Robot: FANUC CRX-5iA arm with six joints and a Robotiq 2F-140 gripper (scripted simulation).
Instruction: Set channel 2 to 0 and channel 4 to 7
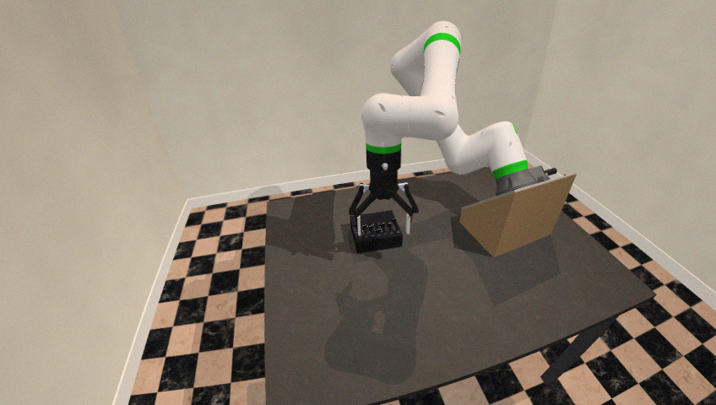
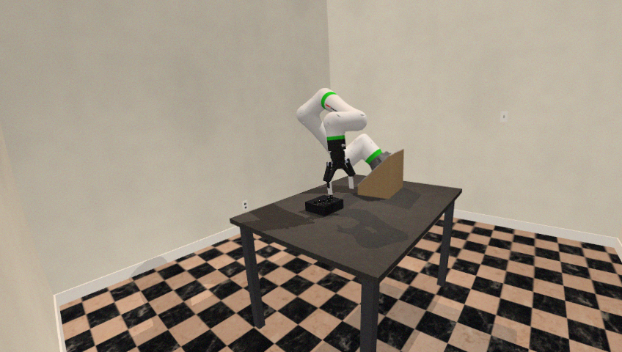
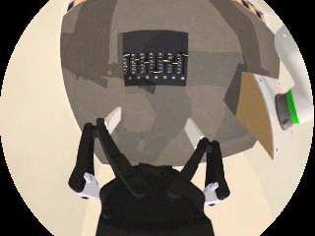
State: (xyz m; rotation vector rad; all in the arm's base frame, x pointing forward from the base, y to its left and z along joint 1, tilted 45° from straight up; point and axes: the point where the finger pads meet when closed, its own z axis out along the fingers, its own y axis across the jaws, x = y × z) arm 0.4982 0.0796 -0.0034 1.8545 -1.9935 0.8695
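The lighting desk (image 1: 375, 232) is a small black box standing on the dark table, with a row of several faders and pale scale marks on top. It also shows in the exterior view (image 2: 323, 204) and in the wrist view (image 3: 156, 58). The fader levels are too small to read. My gripper (image 1: 382, 220) hangs above the desk, pointing down, fingers wide open and empty. It stands clear above and a little behind the desk in the exterior view (image 2: 339, 186). In the wrist view its fingertips spread wide, with the desk ahead of them.
A tan wedge-shaped board (image 1: 517, 213) stands on the table to the right of the desk, in front of the arm's base (image 1: 517, 178). The table edge runs close behind and to the left of the desk.
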